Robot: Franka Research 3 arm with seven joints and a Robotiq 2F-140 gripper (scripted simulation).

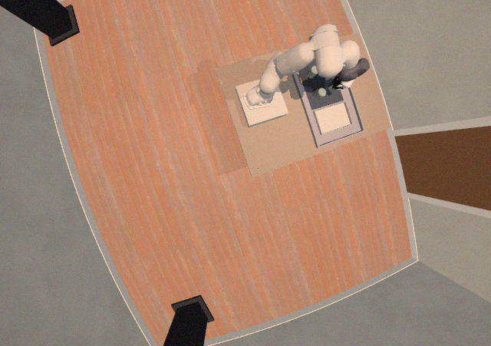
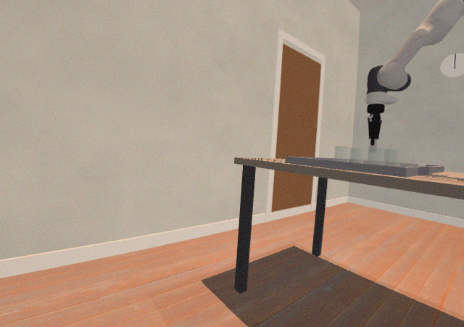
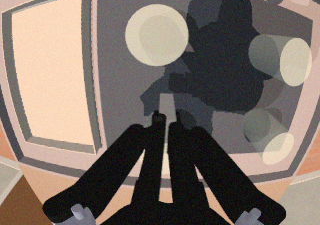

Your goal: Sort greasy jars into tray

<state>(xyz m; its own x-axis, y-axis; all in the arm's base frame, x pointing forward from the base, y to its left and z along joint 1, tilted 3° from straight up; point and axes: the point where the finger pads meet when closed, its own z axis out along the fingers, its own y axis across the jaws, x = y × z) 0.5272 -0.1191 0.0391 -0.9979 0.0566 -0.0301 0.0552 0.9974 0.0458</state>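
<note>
Four clear jars stand mouth down. In the wrist view one jar (image 3: 156,35) (image 1: 321,92) is nearest the tray; another jar (image 3: 295,62) (image 1: 314,69) is at upper right and a third jar (image 3: 278,148) at lower right. The fourth seems hidden behind the fingers. The exterior view shows four jars in a row, including a jar (image 2: 374,154) at the fingertips' place. My gripper (image 3: 165,103) (image 2: 372,142) is shut and empty, pointing down over the dark mat (image 3: 117,110) (image 1: 331,100). Contact with a jar cannot be told. The cream tray (image 3: 89,85) (image 1: 332,118) holds no jar.
A steel table top (image 1: 337,137) with a raised edge bears the mat and tray. The robot's base (image 1: 258,98) stands to its left in the top view. The arm (image 1: 329,58) hides part of the mat there, and its shadow darkens the mat between the jars.
</note>
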